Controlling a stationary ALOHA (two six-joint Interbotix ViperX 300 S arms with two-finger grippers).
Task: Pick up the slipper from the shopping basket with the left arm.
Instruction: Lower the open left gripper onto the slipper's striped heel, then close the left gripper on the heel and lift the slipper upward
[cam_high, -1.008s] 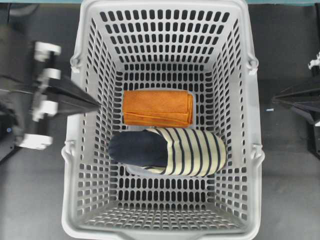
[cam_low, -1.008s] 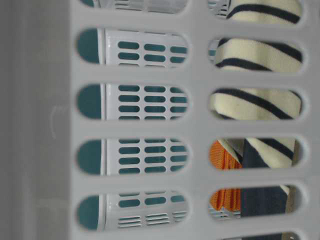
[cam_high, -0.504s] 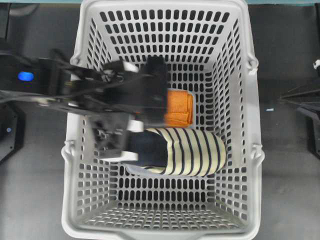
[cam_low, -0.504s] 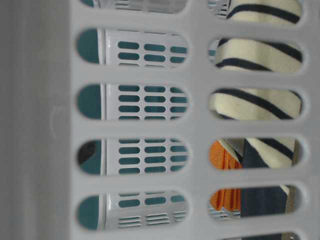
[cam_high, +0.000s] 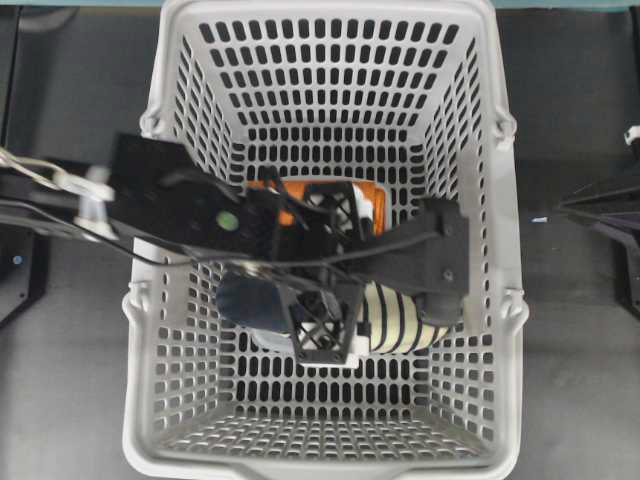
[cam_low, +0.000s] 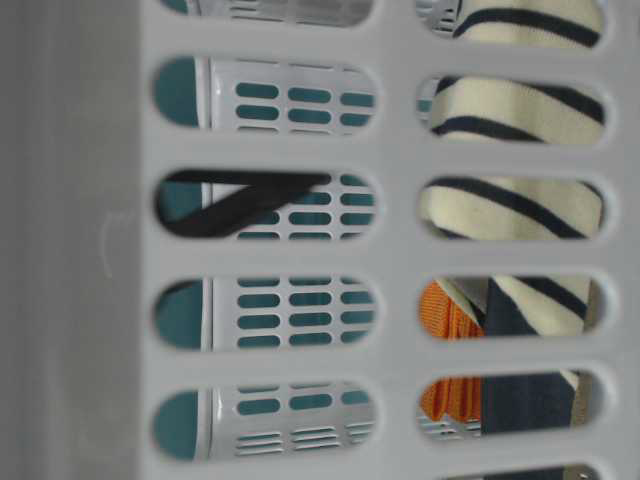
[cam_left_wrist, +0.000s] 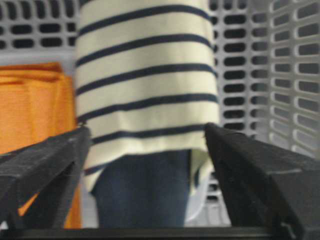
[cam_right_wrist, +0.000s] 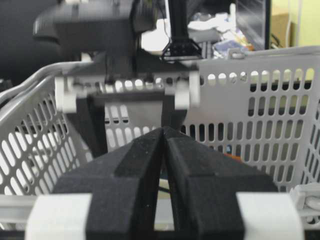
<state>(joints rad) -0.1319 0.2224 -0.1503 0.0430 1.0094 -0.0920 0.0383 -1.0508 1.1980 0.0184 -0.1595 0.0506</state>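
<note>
Having swung in over the shopping basket within the last second, the left gripper now stands wide, straddling the striped slipper on the basket floor beside the folded orange cloth, so descending and closing should come next.

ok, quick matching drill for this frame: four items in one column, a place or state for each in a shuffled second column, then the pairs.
Items:
1. slipper
2. orange cloth
3. left end effector
4. right end effector

Place or state:
A. shut, outside the shopping basket
B. folded on the basket floor beside the slipper
C. open, inside the basket above the slipper
D. striped cream and navy, lying on the basket floor

Pairs: 1-D, 2-B, 3-C, 4-A
</note>
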